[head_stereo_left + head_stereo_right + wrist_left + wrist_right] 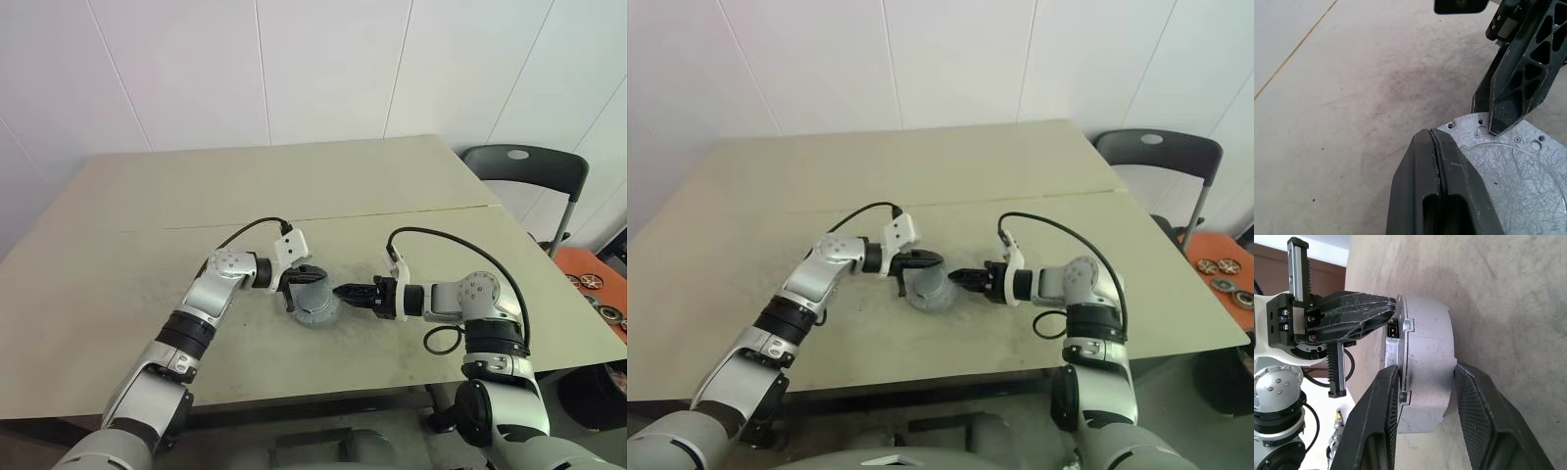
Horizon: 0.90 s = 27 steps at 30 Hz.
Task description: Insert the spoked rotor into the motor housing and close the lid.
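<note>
A silver-grey motor housing [315, 304] is held over the table between my two grippers, its flat lid [1518, 171] with small screw holes seated on top. My left gripper [302, 276] is shut, its joined fingertips [1432, 134] resting on the lid's rim. From the other side my right gripper [341, 291] clasps the housing [1430, 367], one finger [1381, 401] at the lid's flange and the other at the base. The spoked rotor is out of view.
The beige table [196, 196] has a seam across its middle and bare room all round. A grey chair [524, 166] stands off the far right corner. Beside it an orange tray [1220, 269] carries several wheel-like parts.
</note>
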Each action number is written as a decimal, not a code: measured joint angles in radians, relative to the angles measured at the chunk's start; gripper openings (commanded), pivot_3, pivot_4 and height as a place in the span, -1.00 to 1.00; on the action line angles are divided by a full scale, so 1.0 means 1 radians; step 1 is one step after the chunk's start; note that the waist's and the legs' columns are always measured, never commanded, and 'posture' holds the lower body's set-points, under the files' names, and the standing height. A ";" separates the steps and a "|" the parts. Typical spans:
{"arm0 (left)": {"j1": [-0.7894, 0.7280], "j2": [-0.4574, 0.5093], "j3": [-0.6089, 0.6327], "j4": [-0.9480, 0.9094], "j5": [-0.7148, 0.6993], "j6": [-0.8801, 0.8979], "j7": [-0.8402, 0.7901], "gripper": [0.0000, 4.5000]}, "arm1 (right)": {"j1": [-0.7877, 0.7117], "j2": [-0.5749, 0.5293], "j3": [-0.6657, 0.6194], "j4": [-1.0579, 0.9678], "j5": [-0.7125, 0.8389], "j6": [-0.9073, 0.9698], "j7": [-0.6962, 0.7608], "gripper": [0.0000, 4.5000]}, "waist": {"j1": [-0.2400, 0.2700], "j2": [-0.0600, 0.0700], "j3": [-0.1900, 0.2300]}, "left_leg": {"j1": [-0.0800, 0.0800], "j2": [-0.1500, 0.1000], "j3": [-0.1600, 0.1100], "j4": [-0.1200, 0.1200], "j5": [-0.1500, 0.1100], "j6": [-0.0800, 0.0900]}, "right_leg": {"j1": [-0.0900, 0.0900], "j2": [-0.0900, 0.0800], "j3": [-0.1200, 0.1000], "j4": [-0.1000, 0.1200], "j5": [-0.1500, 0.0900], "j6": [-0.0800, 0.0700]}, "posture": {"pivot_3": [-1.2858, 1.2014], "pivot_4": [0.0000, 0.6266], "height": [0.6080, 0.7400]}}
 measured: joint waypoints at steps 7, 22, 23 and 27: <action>0.026 -0.043 0.091 0.019 -0.047 0.040 0.055 -1.00 | 0.000 0.015 0.000 -0.002 0.009 -0.024 -0.012 -0.39 | -0.001 0.000 0.000 | 0.000 0.000 0.000 0.000 0.000 0.000 | -0.001 0.001 0.002 0.001 0.000 0.000 | 0.03 -1.00 1.00; 0.209 -0.133 0.586 -0.237 -0.493 0.481 0.383 -1.00 | -0.096 0.234 -0.397 0.243 0.088 -0.256 -0.370 -0.39 | 0.005 -0.002 0.003 | -0.009 -0.003 -0.001 0.002 0.000 0.000 | -0.012 -0.004 0.008 0.005 0.002 0.002 | 0.03 -1.00 1.00; 0.228 -0.137 0.611 -0.251 -0.513 0.492 0.405 -1.00 | -0.101 0.243 -0.417 0.254 0.097 -0.288 -0.395 -0.39 | 0.004 -0.002 0.003 | -0.009 -0.002 -0.001 0.002 0.000 0.000 | -0.011 -0.004 0.008 0.005 0.002 0.002 | 0.03 -1.00 1.00; 0.295 -0.181 0.702 -0.287 -0.589 0.520 0.504 -0.63 | -0.122 0.261 -0.465 0.301 0.136 -0.400 -0.482 -0.39 | 0.003 -0.002 0.003 | -0.006 -0.003 0.000 0.004 0.000 -0.001 | -0.006 -0.002 0.007 0.004 0.003 0.002 | 0.03 -1.00 1.00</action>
